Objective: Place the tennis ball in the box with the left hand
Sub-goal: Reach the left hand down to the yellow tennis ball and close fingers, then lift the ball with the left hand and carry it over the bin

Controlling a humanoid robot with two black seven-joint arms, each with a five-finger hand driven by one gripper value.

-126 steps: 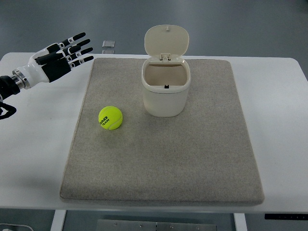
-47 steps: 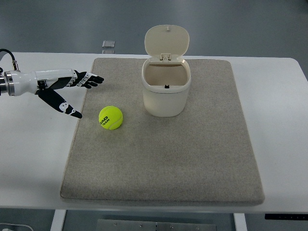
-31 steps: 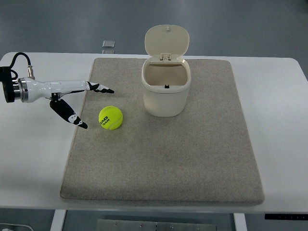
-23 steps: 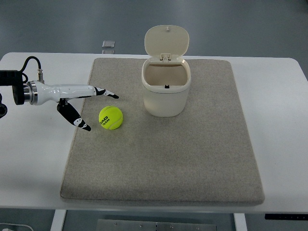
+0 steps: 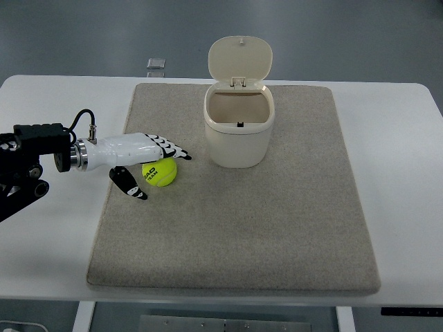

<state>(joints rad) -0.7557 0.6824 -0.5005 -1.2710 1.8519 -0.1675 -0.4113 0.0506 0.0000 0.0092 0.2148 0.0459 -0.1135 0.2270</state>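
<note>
Top view only. Left hand (image 5: 142,160) at tennis ball (image 5: 160,171), fingers (image 5: 166,148) spread over its far side, thumb (image 5: 129,185) angled down on its near-left; hand not yet closed, nothing held. Ball on grey mat (image 5: 235,228), toward mat's left edge, roughly midway between near and far edges. Box (image 5: 238,131) upright near mat's far edge, lid (image 5: 240,58) flipped back, mouth clear; well apart from ball, to its right.

Step in hand, judged: closing on ball. To do well: seat palm fully over ball before curling, wrap fingers and thumb on opposing sides, avoid nudging it sideways since ball rolls freely. Lift straight, clear box rim, release above opening.

Hard to make out: actual finger-to-ball contact, left part of ball under the hand, palm underside. Forearm cut off at left picture edge. Right hand not visible. Small flat object (image 5: 156,63) beyond mat's far-left corner, unidentifiable.
</note>
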